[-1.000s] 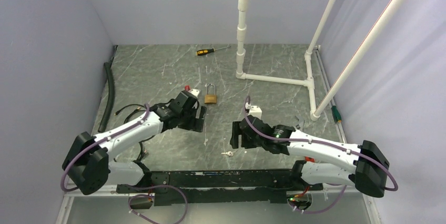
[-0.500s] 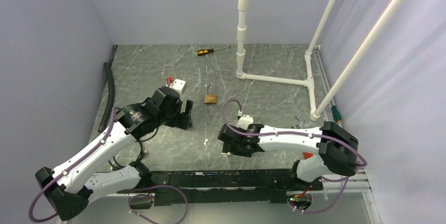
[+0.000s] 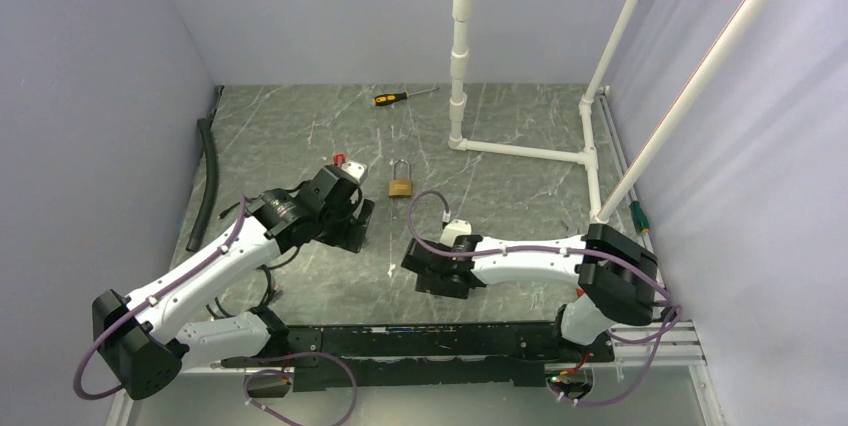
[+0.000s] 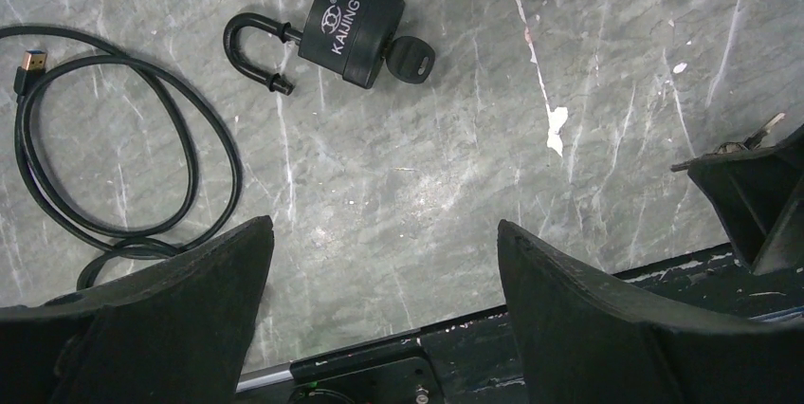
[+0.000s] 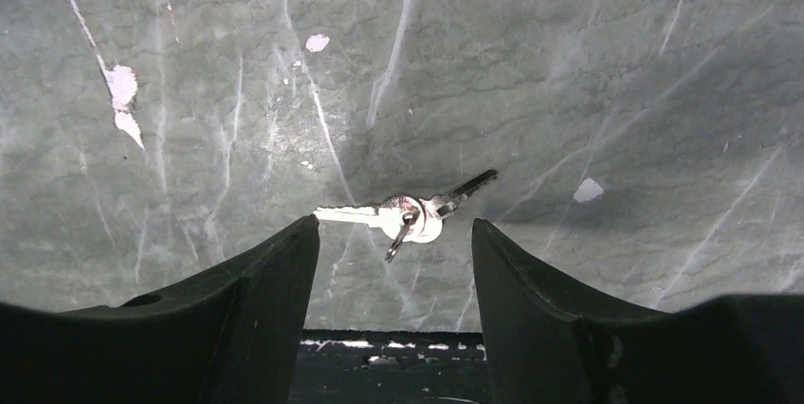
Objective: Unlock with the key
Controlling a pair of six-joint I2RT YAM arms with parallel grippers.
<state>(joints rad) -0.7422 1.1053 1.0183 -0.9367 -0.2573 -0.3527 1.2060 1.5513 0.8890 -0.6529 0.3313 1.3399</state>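
Two padlocks on the worktop (image 3: 300, 136): one brass padlock (image 3: 400, 186), one black padlock (image 4: 356, 17) (with one key (image 4: 412, 61) in it). One key bunch (image 5: 408, 214), one screwdriver (image 3: 400, 97), one black cable (image 4: 33, 63).

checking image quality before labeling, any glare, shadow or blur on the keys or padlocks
Right wrist: keys sharp, glinting slightly, with a soft shadow to their right. Left wrist: black padlock crisp, its lettering readable, no glare. Top external: even light, brass padlock small but clear; keys not visible there.
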